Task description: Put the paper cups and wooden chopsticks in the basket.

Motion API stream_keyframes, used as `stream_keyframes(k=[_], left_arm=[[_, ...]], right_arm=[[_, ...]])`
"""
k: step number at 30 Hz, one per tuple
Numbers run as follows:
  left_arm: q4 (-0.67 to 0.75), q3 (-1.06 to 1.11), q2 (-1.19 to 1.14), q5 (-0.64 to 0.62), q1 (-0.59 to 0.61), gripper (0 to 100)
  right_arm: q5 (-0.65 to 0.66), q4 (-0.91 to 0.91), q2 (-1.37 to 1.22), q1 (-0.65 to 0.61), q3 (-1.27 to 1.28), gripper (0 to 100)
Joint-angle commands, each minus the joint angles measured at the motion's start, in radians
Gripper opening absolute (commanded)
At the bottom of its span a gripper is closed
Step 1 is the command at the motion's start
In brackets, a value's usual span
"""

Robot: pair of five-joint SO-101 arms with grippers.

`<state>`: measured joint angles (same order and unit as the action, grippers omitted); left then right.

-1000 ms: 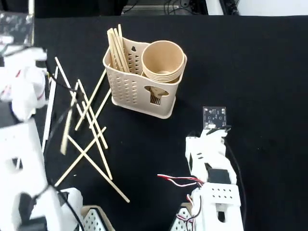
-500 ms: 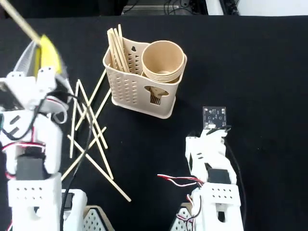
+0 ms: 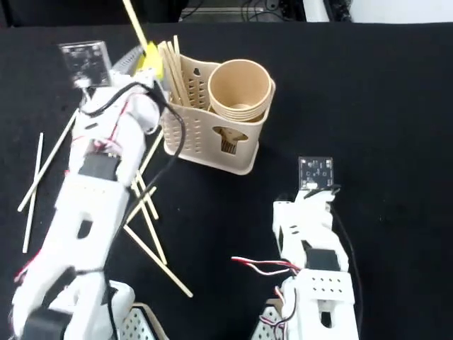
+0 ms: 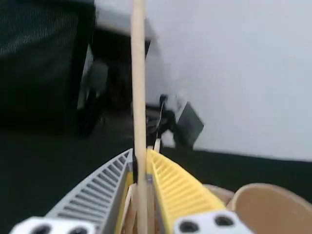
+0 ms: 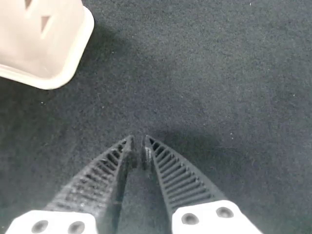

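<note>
My left pincer (image 3: pixel 141 58) is clamped on one wooden chopstick (image 4: pixel 139 73) at the ten o'clock rim of the basket (image 3: pixel 212 138). There the bundle of chopsticks (image 3: pixel 172 71) already standing inside crowds the way, with the stacked paper cups (image 3: pixel 241 88) at two o'clock. Loose chopsticks (image 3: pixel 157 262) lie scattered at the basket's seven to eight o'clock, some under my left arm (image 3: pixel 92 191), and my right pincer (image 5: pixel 138 151) rests pinched together on nothing at five o'clock.
</note>
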<state>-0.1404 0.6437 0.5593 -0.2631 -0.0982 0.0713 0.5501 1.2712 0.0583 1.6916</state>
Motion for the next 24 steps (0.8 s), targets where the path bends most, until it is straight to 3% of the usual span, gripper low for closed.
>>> stream_keyframes(k=[1, 9, 14, 24], left_arm=[[0.017, -0.056, -0.097, -0.023, -0.013, 3], [-0.002, -0.008, -0.117, -0.020, -0.022, 5], [-0.244, -0.050, -0.089, -0.026, -0.022, 20], [-0.583, -0.074, 0.259, -0.018, 0.117, 21]], right_arm=[[0.006, -0.009, 0.015, -0.009, -0.002, 4.1], [0.006, -0.009, 0.015, -0.009, -0.002, 4.2], [0.006, -0.009, 0.015, -0.008, -0.002, 4.2], [0.006, -0.009, 0.015, -0.008, -0.002, 4.2]])
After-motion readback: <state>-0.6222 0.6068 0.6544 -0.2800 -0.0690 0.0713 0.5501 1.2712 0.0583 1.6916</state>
